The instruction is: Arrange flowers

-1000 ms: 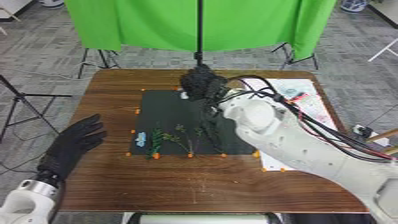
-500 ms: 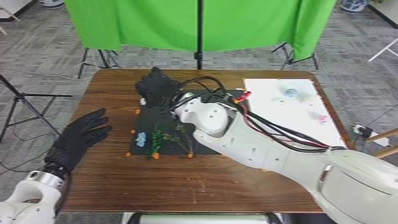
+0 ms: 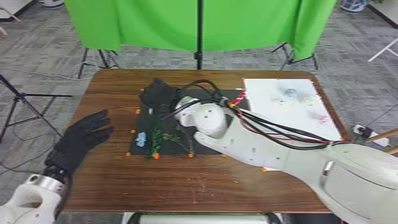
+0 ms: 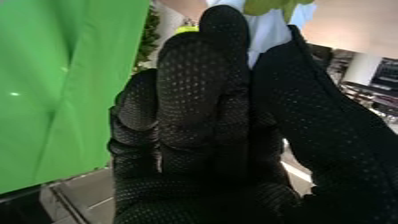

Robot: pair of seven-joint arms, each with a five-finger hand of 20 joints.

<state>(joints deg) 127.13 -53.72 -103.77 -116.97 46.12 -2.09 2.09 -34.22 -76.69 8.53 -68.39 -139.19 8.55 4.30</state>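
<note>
In the head view, my right hand [image 3: 158, 98] is over the back left part of the dark mat [image 3: 229, 94]. A small pale bit of the white flower [image 3: 151, 111] shows beside it. The right wrist view has my right hand [image 4: 200, 95] with thumb and fingers closed on the white flower [image 4: 265, 31], whose yellow-green part is beyond the fingertips. A blue flower [image 3: 140, 139], a green sprig [image 3: 156, 140] and a thin leafy stem [image 3: 181, 139] lie on the mat's front left. My left hand [image 3: 83, 136], open, is at the table's left edge.
A white sheet [image 3: 282, 107] on the table's right bears a pale blue flower [image 3: 290, 92] and a pink one [image 3: 322, 119]. Orange markers line the mat's edges. My right forearm crosses the table's right side. A green cloth [image 3: 151, 27] hangs behind the brown table [image 3: 107, 185].
My right hand has moved left across the mat from its back middle, with the pale flower alongside, then slightly toward the front. The white sheet is more uncovered. My left hand has shifted slightly.
</note>
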